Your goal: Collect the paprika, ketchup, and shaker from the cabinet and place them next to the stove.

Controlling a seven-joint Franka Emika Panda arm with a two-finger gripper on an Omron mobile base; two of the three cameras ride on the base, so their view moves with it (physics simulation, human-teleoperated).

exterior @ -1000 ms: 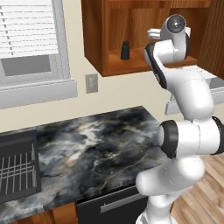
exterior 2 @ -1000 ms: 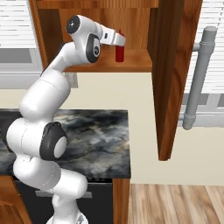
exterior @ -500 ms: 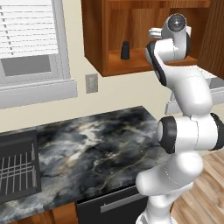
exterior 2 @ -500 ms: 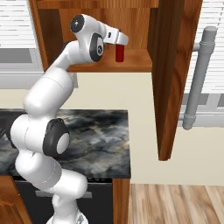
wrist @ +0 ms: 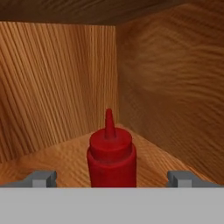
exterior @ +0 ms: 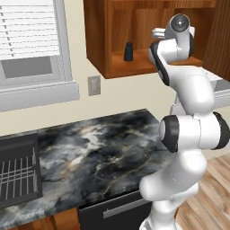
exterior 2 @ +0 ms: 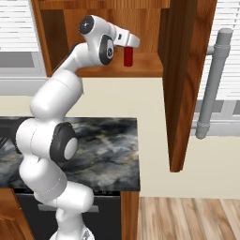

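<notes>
Cabinet (exterior 2: 187,70) walls set the limits of the work: plain wood sides, a back panel and a top board close overhead, with the open door hanging well out to the right in the right base view. Below it, the marbled counter (exterior: 99,157) lay broad and bare of anything that would foul a retreat. Inside, the ketchup (wrist: 111,157) stood upright on the shelf floor near the right rear corner, apart from both walls. It looked like a light squeeze bottle with soft, smooth sides, so a hard pinch would likely dent it or let it slip; the wide body below the shoulder seemed the sound place to take it, not the tapering nozzle. The gripper (wrist: 111,181) had its fingers spread wide, one tip (wrist: 41,178) to each side of the bottle, holding nothing. Whether the pads already reached past the body was hard to tell, since the lower bottle was cut off from sight. Room to lift was slight under the top board; drawing straight back out looked the freer way. The shaker (exterior: 128,52) stood on the same shelf, well off to the left.
</notes>
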